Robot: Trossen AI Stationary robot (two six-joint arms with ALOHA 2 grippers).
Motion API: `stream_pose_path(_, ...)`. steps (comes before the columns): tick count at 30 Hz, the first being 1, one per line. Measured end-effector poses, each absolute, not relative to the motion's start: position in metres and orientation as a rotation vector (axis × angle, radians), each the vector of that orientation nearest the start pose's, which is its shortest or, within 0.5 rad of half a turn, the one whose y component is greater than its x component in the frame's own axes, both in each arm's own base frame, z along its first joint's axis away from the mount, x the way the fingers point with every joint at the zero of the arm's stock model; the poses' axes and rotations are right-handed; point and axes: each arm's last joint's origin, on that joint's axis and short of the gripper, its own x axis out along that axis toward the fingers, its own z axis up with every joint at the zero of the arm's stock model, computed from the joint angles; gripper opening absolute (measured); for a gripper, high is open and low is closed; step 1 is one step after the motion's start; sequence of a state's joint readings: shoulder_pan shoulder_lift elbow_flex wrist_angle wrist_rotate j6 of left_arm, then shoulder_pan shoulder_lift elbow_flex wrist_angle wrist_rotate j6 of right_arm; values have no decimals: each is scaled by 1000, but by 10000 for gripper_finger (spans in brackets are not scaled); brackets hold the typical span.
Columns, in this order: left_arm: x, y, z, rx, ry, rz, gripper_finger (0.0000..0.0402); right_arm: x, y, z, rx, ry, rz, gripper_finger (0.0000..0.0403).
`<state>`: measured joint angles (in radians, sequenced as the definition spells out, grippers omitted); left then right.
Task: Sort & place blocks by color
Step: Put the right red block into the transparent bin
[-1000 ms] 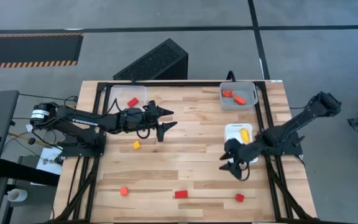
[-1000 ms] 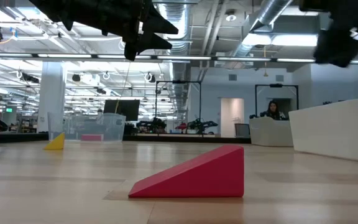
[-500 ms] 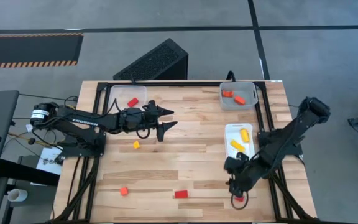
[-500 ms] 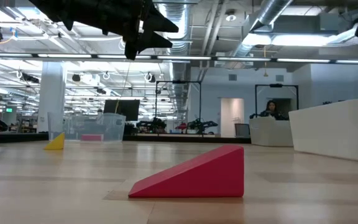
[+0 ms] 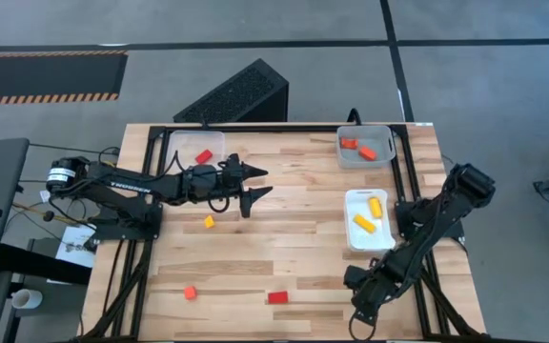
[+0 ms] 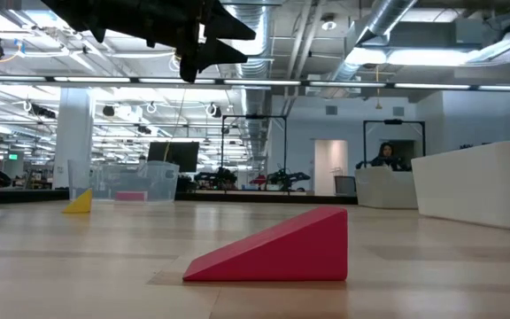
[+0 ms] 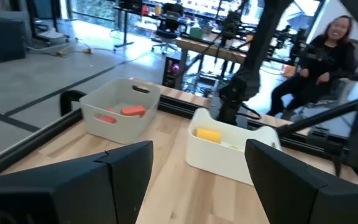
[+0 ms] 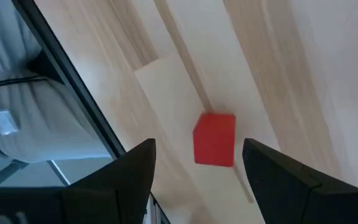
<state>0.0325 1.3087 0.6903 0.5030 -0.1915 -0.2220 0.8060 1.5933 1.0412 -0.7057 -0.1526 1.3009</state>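
My right gripper point(image 5: 359, 311) hangs open over the table's near right corner. In the right wrist view my right gripper point(image 8: 197, 152) has a red cube point(image 8: 214, 139) lying on the wood below and between its spread fingers, untouched. My left gripper point(image 5: 258, 184) waits open above the table's far middle, and also shows as my left gripper point(image 6: 227, 40) in the low view. Loose blocks rest on the wood: a yellow block point(image 5: 210, 221), a red cube point(image 5: 190, 292) and a red wedge point(image 5: 277, 297), which is the red wedge point(image 6: 282, 248) in the low view.
A clear tray point(image 5: 181, 141) at the far left holds a red block point(image 5: 203, 156). A grey tray point(image 5: 389, 143) at the far right holds orange and red blocks point(image 5: 367, 152). A white tray point(image 5: 351, 238) holds two yellow blocks point(image 5: 364, 223). A person point(image 7: 328, 56) sits beyond the table.
My right arm has swung from beside the white tray toward the table's near edge, coming over the red cube at the near right corner, which it now hides in the high view. Its fingers stay open.
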Motion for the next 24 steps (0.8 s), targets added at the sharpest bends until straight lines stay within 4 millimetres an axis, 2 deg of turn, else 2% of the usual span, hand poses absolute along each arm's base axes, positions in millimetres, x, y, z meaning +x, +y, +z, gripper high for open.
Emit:
stream_pose_path(17,281,10,250,-207,140,223,242,188,225,198,599,1480,-135,266)
stream_pose_path(24,281,7,250,-210,142,215,242,194,235,175,593,1523,-152,266)
